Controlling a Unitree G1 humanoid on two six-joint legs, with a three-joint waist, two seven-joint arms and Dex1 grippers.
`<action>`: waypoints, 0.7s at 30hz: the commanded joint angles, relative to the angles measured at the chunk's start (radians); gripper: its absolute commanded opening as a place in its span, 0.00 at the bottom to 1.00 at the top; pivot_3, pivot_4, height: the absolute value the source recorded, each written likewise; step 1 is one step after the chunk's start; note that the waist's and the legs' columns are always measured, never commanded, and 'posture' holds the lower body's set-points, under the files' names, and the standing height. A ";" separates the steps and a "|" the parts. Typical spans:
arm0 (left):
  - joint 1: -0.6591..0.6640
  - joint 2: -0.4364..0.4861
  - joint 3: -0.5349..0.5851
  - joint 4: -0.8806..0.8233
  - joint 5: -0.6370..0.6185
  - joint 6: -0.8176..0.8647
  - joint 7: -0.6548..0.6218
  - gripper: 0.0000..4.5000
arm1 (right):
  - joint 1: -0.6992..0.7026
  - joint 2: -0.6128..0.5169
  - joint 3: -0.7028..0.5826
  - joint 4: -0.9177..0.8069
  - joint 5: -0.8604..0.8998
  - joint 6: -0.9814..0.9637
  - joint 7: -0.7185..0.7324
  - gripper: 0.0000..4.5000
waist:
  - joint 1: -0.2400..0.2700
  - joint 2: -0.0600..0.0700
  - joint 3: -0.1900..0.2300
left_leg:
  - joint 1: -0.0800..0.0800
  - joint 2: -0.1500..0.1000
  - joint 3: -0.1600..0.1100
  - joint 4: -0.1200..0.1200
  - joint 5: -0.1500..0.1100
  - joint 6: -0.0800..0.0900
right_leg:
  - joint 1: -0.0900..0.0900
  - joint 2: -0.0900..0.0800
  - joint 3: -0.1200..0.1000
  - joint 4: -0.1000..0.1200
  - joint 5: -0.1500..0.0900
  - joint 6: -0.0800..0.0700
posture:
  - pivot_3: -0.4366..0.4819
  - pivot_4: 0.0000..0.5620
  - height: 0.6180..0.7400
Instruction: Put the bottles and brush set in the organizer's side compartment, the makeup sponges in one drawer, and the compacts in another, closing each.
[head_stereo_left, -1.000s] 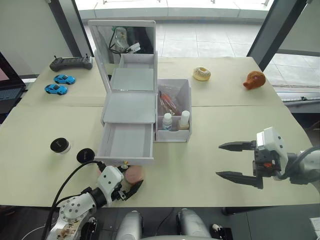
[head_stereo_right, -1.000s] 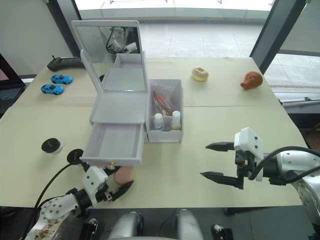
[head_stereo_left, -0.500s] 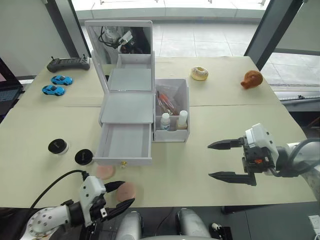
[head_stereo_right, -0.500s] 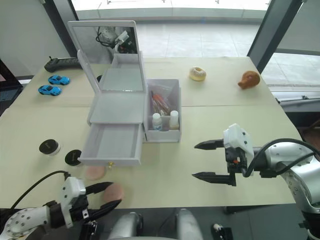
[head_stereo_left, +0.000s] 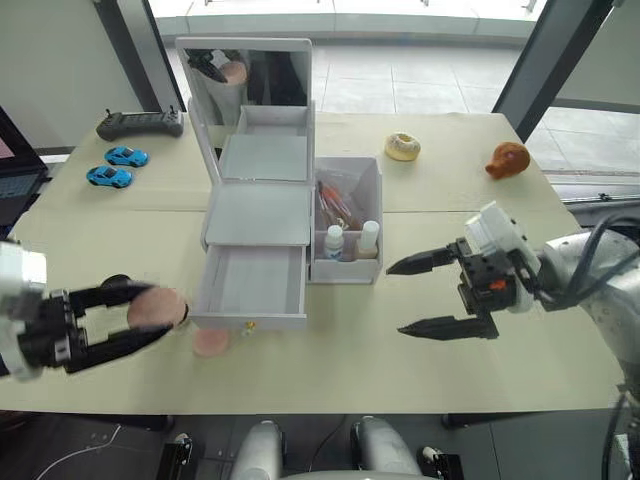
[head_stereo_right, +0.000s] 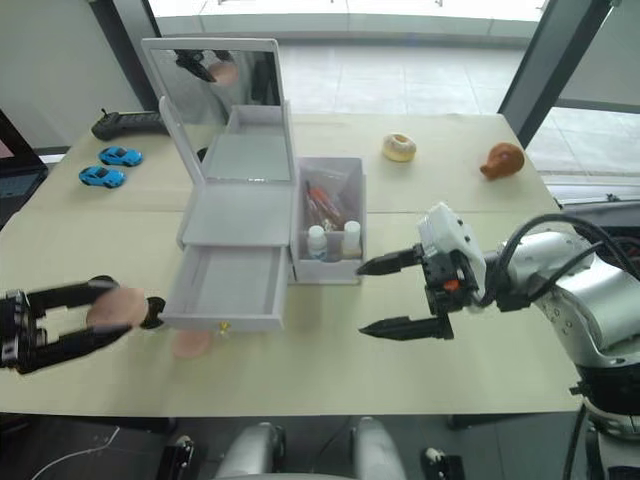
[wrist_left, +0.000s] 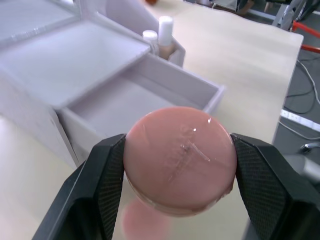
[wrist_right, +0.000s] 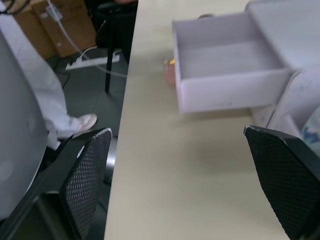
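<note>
A: What is the left gripper (head_stereo_left: 120, 315) doing?

B: At the lower left of the left eye view it pinches 1 pink makeup sponge (wrist_left: 179, 159) by its rim between both fingers, raised off the table (head_stereo_left: 560, 370) just left of the organizer (head_stereo_left: 258, 215). The other sponge (head_stereo_left: 211, 342) lies flat on the table just in front of the open lower drawer (head_stereo_left: 253, 290), below centre.

A: And the right gripper (head_stereo_left: 440, 295)?

B: Spread wide and holding nothing, at centre right, its tips pointing toward the side compartment (head_stereo_left: 347, 220). The 2 bottles (head_stereo_left: 351, 241) and the brush set (head_stereo_left: 334, 203) already stand in that bin.

A: How should the sponge go in?

B: My judgement: carry it over the drawer's left wall, centre it above the drawer floor, go low before letting go so it lands flat and does not roll. Keep it toward the back or one side, leaving room for the second disc. Avoid nudging the drawer wall, since the light organizer may slide.

A: Anything hard to read?

B: The held sponge and the left fingers are blurred in both eye views. 1 compact (head_stereo_left: 117, 286) is partly covered by that gripper, and I cannot pick out the second. The brushes inside their pouch are not distinct. The second sponge's far edge sits right at the drawer front, so I cannot tell whether they touch.
</note>
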 joint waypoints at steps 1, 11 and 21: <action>-0.124 0.036 -0.130 0.016 0.048 0.027 0.055 0.66 | -0.037 0.007 -0.032 -0.003 0.048 0.043 -0.031 1.00 | -0.001 0.001 0.001 | 0.000 0.000 0.000 0.000 0.000 0.000 | 0.000 0.000 0.000 0.000 0.000 0.000 | 0.48 0.27 1.00; -0.470 0.009 -0.512 0.204 0.301 -0.006 0.036 0.66 | 0.008 0.016 -0.064 -0.076 0.016 0.013 -0.107 1.00 | -0.010 0.001 0.001 | -0.001 0.000 -0.001 -0.001 0.000 0.000 | -0.001 0.002 0.001 0.002 0.000 0.000 | 0.48 0.27 1.00; -0.540 -0.058 -0.547 0.183 0.296 0.014 -0.008 0.66 | 0.069 0.007 -0.083 -0.102 0.001 -0.005 -0.135 1.00 | -0.012 0.001 0.001 | -0.001 0.001 -0.002 0.000 0.000 0.000 | -0.001 0.003 0.001 0.003 0.000 0.000 | 0.48 0.27 1.00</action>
